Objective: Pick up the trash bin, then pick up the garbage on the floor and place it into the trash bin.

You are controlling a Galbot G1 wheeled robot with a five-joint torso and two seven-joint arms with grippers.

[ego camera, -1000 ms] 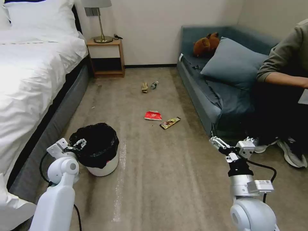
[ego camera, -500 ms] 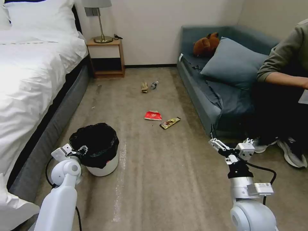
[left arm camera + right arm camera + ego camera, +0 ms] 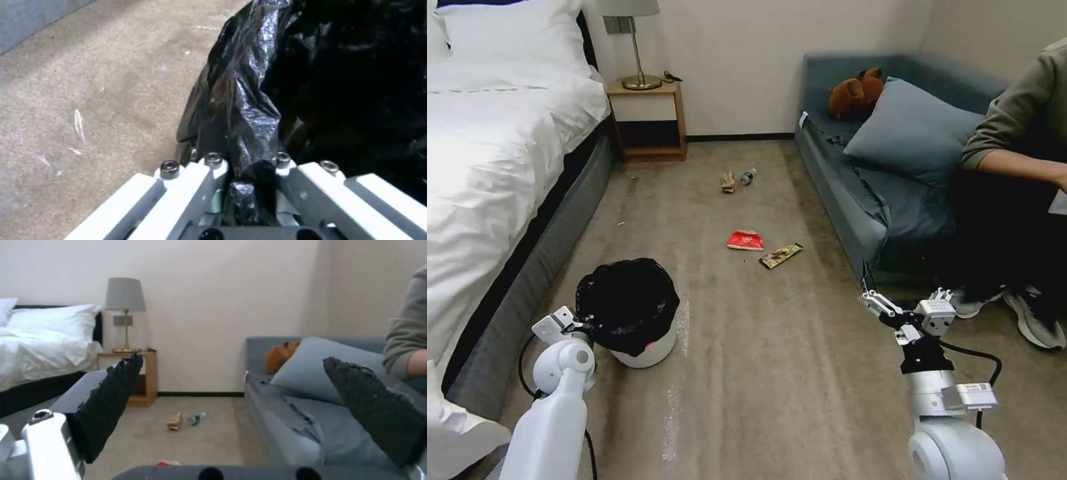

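The trash bin (image 3: pixel 650 352) is a small white bin lined with a black bag (image 3: pixel 240 110), standing on the carpet beside the bed. My left gripper (image 3: pixel 579 325) is at the bin's near-left rim, shut on the rim with the bag pinched between its fingers (image 3: pixel 209 173). The garbage lies farther out on the floor: a red packet (image 3: pixel 745 240), a bar wrapper (image 3: pixel 780 255), a tan paper piece (image 3: pixel 728 181) and a small bottle (image 3: pixel 748 177). My right gripper (image 3: pixel 902 308) hovers open above the carpet near the sofa, its dark pads (image 3: pixel 111 400) spread wide with nothing between them.
A white bed (image 3: pixel 487 173) runs along the left, with a nightstand (image 3: pixel 647 120) and lamp at the far wall. A blue sofa (image 3: pixel 860 207) with a pillow and brown plush toy (image 3: pixel 855 93) lines the right. A seated person's shoes (image 3: pixel 1034 320) rest near my right arm.
My left gripper has dropped from above the bin's rim down onto it and shut on it. The bin has shifted slightly to the right. The right arm has shifted a little.
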